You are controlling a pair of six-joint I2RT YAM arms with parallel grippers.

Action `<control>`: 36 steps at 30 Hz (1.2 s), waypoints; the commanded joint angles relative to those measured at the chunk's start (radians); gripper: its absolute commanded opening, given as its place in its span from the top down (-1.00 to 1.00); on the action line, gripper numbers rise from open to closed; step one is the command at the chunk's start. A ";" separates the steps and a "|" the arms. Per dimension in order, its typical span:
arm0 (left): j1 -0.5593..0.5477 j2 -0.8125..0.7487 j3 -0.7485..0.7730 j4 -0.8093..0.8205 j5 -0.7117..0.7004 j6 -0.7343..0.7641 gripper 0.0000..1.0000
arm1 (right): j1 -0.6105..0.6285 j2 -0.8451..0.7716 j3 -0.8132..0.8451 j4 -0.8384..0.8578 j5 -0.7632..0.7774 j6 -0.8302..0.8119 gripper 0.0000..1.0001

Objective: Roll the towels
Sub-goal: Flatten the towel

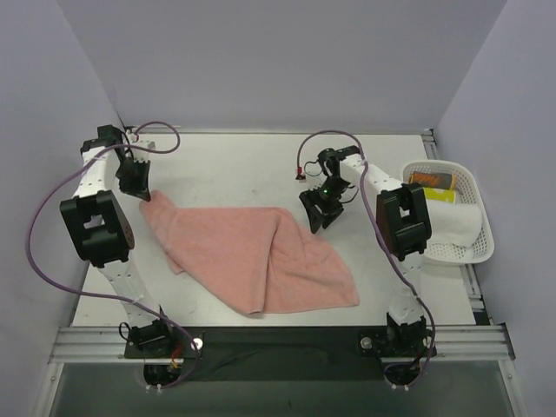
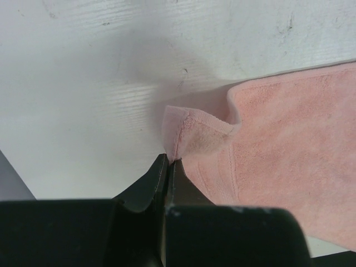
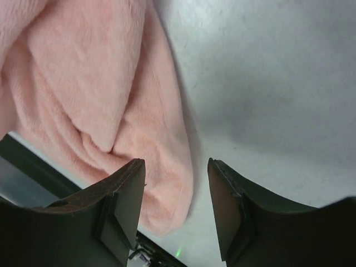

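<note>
The salmon-pink towel (image 1: 252, 256) lies mostly flat and rumpled across the middle of the table, with a fold along its right part. My left gripper (image 1: 135, 184) is shut on the towel's far left corner (image 2: 183, 136), which is pinched between the fingertips (image 2: 168, 159) and lifted slightly. My right gripper (image 1: 318, 219) stands open just above the towel's far right edge. Its jaws (image 3: 177, 167) are apart and grip nothing, with the pink towel (image 3: 100, 89) below and to the left. The white towel (image 1: 459, 224) lies bunched in the basket at the right.
A white mesh basket (image 1: 476, 187) stands at the table's right edge, holding a yellow and orange item (image 1: 433, 184) beside the white towel. Purple cables loop from both arms. Bare white tabletop (image 1: 234, 165) lies behind the pink towel.
</note>
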 commanded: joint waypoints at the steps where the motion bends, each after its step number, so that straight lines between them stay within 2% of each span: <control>1: -0.009 0.016 0.052 0.019 0.052 -0.028 1.00 | 0.055 0.065 0.075 0.043 0.100 0.058 0.03; 9: -0.007 0.005 0.043 0.022 0.048 -0.034 1.00 | 0.111 0.168 0.140 0.055 0.150 0.094 0.07; 12: -0.009 0.011 0.049 0.022 0.047 -0.034 1.00 | 0.114 0.147 0.086 0.047 0.128 0.088 0.45; 13: -0.009 0.017 0.055 0.022 0.044 -0.033 1.00 | 0.095 0.135 0.063 0.044 0.127 0.082 0.90; 14: -0.007 0.020 0.060 0.024 0.038 -0.031 1.00 | 0.083 0.100 0.036 0.040 0.129 0.074 1.00; 16: -0.009 0.032 0.075 0.022 0.033 -0.025 1.00 | 0.046 0.052 -0.056 0.030 0.144 0.051 1.00; 20: -0.007 0.051 0.100 0.024 0.027 -0.017 1.00 | -0.096 -0.142 -0.210 0.026 0.172 0.014 1.00; 24: -0.007 0.068 0.109 0.024 -0.007 -0.014 1.00 | -0.168 -0.293 -0.351 0.023 0.242 -0.050 1.00; 28: -0.004 0.091 0.112 0.021 -0.040 0.015 1.00 | -0.167 -0.355 -0.454 -0.008 0.253 -0.135 1.00; 30: -0.004 0.094 0.109 0.018 -0.036 0.027 1.00 | -0.162 -0.343 -0.448 -0.032 0.227 -0.141 1.00; 32: -0.007 0.095 0.108 0.016 -0.018 0.039 1.00 | -0.170 -0.323 -0.419 -0.033 0.213 -0.126 0.87; 33: -0.006 0.094 0.103 0.016 -0.014 0.039 1.00 | -0.175 -0.317 -0.403 -0.028 0.207 -0.109 0.71; 34: -0.009 0.094 0.103 0.015 -0.011 0.039 1.00 | -0.181 -0.306 -0.385 -0.029 0.209 -0.095 0.44; 36: -0.009 0.094 0.100 0.010 -0.002 0.042 1.00 | -0.190 -0.277 -0.327 -0.026 0.213 -0.072 0.36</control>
